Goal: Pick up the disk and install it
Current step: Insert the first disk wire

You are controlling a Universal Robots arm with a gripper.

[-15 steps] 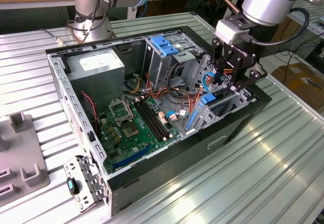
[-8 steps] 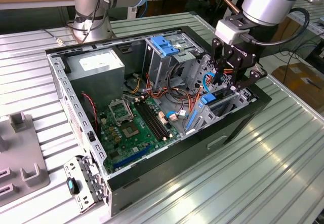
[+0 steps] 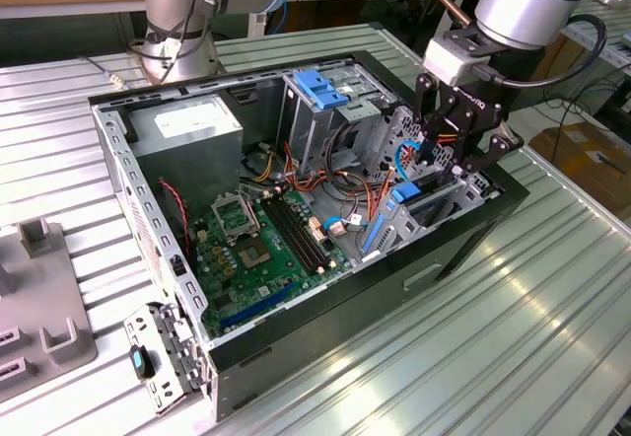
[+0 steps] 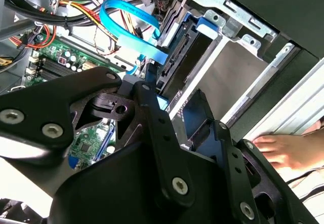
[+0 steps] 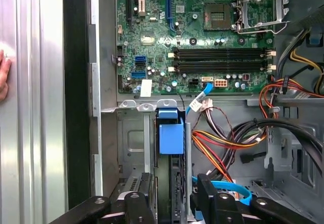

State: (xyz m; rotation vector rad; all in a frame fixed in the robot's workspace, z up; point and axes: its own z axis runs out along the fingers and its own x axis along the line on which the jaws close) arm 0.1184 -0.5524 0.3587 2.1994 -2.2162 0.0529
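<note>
The disk [image 5: 171, 135] stands on edge in a slot of the metal drive bay [image 5: 132, 148], directly under the gripper [image 5: 173, 201], with its blue carrier end reaching out ahead of the tool toward the motherboard [image 5: 202, 31]. The gripper straddles the end of the disk nearest to it. Whether it is pinching the disk or standing just clear of it cannot be told from here. Treat the disk as a dense, rigid unit, probably heavy for its size. Its metal faces are likely smooth and prone to slip, and it is likely sensitive to knocks. The blue plastic rails are probably the weakest part and may flex or unclip under load. The judged best hold is across the two broad flat faces, near the middle of the length, so that the weight does not lever the disk out of line with the slot. Avoid the connector edge. A curved blue cable [image 4: 126, 29] and a bundle of coloured wires [image 5: 228, 138] lie close beside the tool and could snag. Beyond the computer case [image 3: 463, 249] wall, a person's hand [image 4: 283, 150] rests on the ribbed table [image 3: 532, 337].
</note>
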